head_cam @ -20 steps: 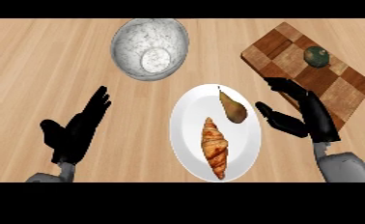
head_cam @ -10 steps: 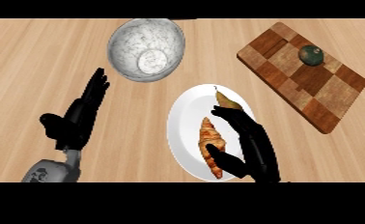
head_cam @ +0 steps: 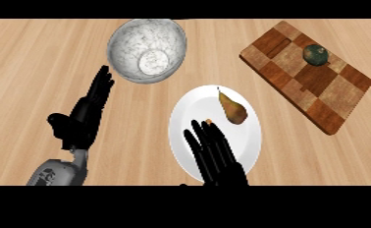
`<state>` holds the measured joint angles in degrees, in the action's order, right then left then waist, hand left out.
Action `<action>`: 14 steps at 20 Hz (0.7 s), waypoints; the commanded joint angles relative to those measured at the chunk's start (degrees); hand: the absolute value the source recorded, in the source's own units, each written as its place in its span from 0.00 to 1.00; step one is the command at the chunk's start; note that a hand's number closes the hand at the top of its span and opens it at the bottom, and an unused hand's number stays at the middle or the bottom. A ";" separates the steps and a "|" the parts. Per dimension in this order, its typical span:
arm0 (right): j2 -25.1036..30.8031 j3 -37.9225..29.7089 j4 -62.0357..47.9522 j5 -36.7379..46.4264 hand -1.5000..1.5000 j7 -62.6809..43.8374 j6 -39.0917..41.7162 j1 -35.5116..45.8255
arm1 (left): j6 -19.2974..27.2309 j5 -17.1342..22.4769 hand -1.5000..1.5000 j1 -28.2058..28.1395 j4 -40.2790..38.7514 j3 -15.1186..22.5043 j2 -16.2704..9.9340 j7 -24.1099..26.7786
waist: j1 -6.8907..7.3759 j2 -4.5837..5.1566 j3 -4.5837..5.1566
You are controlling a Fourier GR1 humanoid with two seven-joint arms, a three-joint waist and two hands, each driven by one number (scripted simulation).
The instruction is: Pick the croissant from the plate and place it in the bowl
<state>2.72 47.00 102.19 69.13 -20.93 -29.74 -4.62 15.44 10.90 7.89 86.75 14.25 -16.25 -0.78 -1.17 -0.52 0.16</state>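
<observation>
Under my right hand (head_cam: 214, 156) — fingers straight, flat over the white plate (head_cam: 246, 143) — the croissant (head_cam: 208, 122) shows only its tip, so I'm on it, bowl (head_cam: 147, 50) up-left.

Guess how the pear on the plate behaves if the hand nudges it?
The pear lies on its side on the smooth white plate, so it would probably slide. Its tapered shape would likely roll it in an arc. It looks rigid.

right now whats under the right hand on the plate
The right hand lies over the white plate; only a small tip of the croissant shows past its fingers. The rest is covered.
</observation>
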 commanded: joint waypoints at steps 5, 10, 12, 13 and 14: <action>-2.56 5.90 8.99 10.15 0.00 -26.53 20.30 6.92 | -0.91 -0.47 0.50 1.41 0.04 -0.33 0.77 -1.33 | 1.11 0.41 -0.08; -2.53 7.71 10.34 6.92 0.00 -38.71 30.50 7.02 | 0.73 -2.61 0.50 0.70 1.58 1.92 2.34 -2.02 | 1.14 0.25 -0.08; -2.53 6.76 4.51 1.69 0.00 -44.01 29.45 13.54 | -0.99 -0.93 0.50 4.41 -1.52 -1.15 1.39 -2.09 | 1.61 0.67 -0.08; -2.55 5.55 3.30 0.39 0.00 -44.23 29.46 14.22 | -2.00 -0.76 0.50 2.01 0.16 -0.44 1.22 -1.76 | 1.76 0.58 -0.12; -2.58 6.90 2.77 -0.40 0.00 -46.63 28.93 14.90 | -1.98 -0.35 0.50 4.64 0.30 -1.75 0.42 -4.76 | 1.67 0.56 -0.13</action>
<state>2.63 52.36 106.11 72.65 -57.72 -3.88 7.10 14.30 10.02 10.41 86.67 13.74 -15.17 -2.83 0.33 -0.01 0.07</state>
